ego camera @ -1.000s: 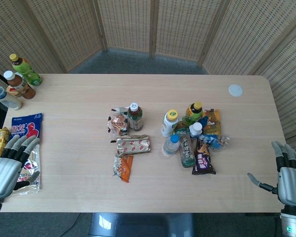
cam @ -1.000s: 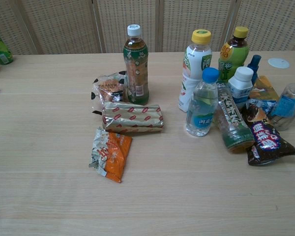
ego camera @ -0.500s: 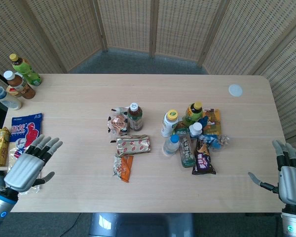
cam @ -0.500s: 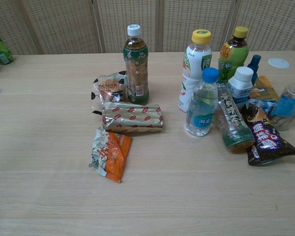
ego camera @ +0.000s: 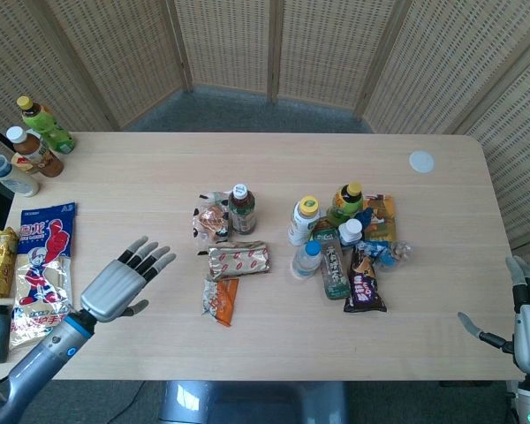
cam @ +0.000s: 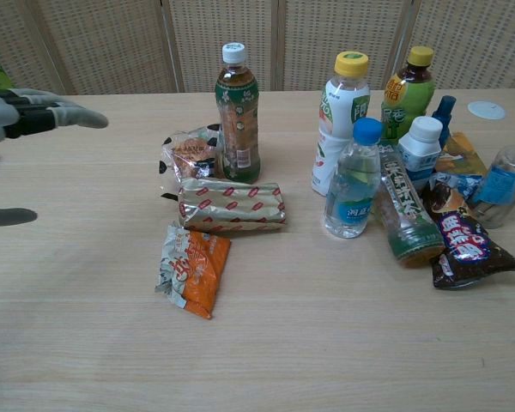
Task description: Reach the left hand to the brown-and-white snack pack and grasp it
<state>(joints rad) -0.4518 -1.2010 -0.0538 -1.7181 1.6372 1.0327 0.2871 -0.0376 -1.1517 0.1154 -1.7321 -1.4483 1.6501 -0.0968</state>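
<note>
Your left robot hand (ego camera: 124,284) is open over the pale wooden table (ego camera: 159,177), with its fingers spread and nothing in it. The thing you want is the brown-and-white snack pack (ego camera: 212,221), a small crinkly plastic bag with a brown picture on the front and black-and-white edges. It lies flat near the middle of the table, right beside the green tea bottle with the white cap (ego camera: 241,209) and just behind the shiny gold wrapper with red marks (ego camera: 238,260). Your left robot hand is well apart from it, off to the left, so the reach is only partly done. The pack looks light and soft, and its plastic skin is probably a bit slippery. It will likely squash and crackle if you squeeze hard, and the snack inside may break. I think the best place to take hold is its left edge, the side away from the bottle, with fingers on top and the thumb coming under. Go gently, because a bump could knock the tall bottle over. Your right robot hand (ego camera: 528,325) hovers at the right edge of the table, open, with nothing in it.
</note>
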